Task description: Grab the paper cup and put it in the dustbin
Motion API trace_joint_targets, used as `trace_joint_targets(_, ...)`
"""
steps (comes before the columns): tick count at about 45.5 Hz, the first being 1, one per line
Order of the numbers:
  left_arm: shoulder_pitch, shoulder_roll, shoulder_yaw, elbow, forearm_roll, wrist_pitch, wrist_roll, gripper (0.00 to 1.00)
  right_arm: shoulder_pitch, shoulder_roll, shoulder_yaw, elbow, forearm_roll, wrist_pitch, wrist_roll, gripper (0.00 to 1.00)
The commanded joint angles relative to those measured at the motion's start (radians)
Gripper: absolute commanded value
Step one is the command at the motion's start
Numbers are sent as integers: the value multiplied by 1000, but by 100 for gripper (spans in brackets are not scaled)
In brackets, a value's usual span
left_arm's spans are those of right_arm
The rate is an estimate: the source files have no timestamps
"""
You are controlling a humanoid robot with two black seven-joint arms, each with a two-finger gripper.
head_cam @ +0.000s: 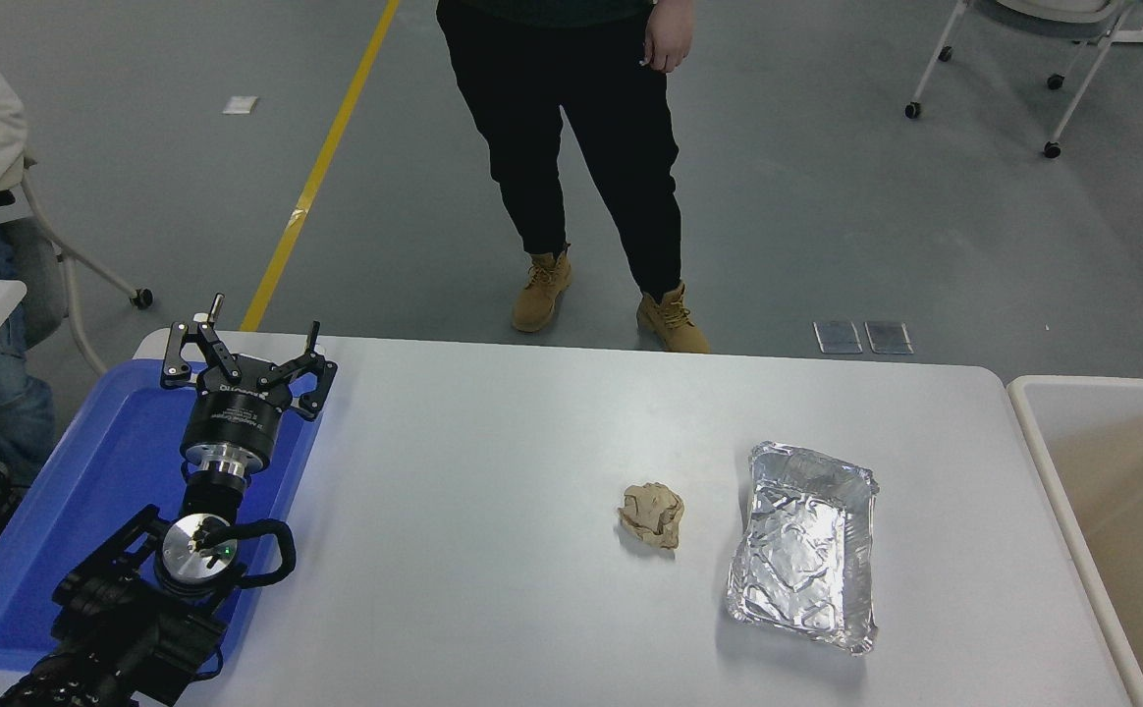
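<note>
Grey workshop floor with a yellow line stretches behind the white table (493, 442), and a person (581, 147) in black trousers and tan boots stands at its far edge, with another seated at the upper left. On the table lie a crumpled tan paper ball (652, 514) and, to its right and apart from it, a silver foil tray (805, 545). No paper cup shows anywhere on the surface; it is either already gone or out of frame, and I cannot tell which. Off the right end of the table sits the dustbin (1033, 422), its beige interior open to view, though nothing inside the visible part looks like a cup.

Over the blue tray (12, 589) at the lower left, the left gripper (247, 358) hangs parked with its fingers spread wide and nothing between them. No right arm appears at all.

My read: with no cup to aim at, the sensible thing is to locate it first, and to leave the paper ball and foil tray alone rather than grab a look-alike.
</note>
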State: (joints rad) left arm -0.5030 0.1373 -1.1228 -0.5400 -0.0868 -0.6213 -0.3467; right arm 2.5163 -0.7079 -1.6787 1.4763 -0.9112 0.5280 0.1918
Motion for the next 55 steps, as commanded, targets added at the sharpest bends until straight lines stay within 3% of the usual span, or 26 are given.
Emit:
trace_joint_targets(1,0,-1,0,0,-1,0,0,100,4,-65,-3,-45,-58,3,-6,0)
trace_joint_targets(12,0,-1,0,0,-2,0,0,100,-27,-215,10,-177,-227,-5,-6,0)
trace_joint_targets(31,0,-1,0,0,-2,2,0,100,-237,-398,175,-418,-340,-14,-3,0)
trace_joint_targets(55,0,-1,0,0,-4,2,-2,100,-910,-407,571,-677,-318,-275,-2,0)
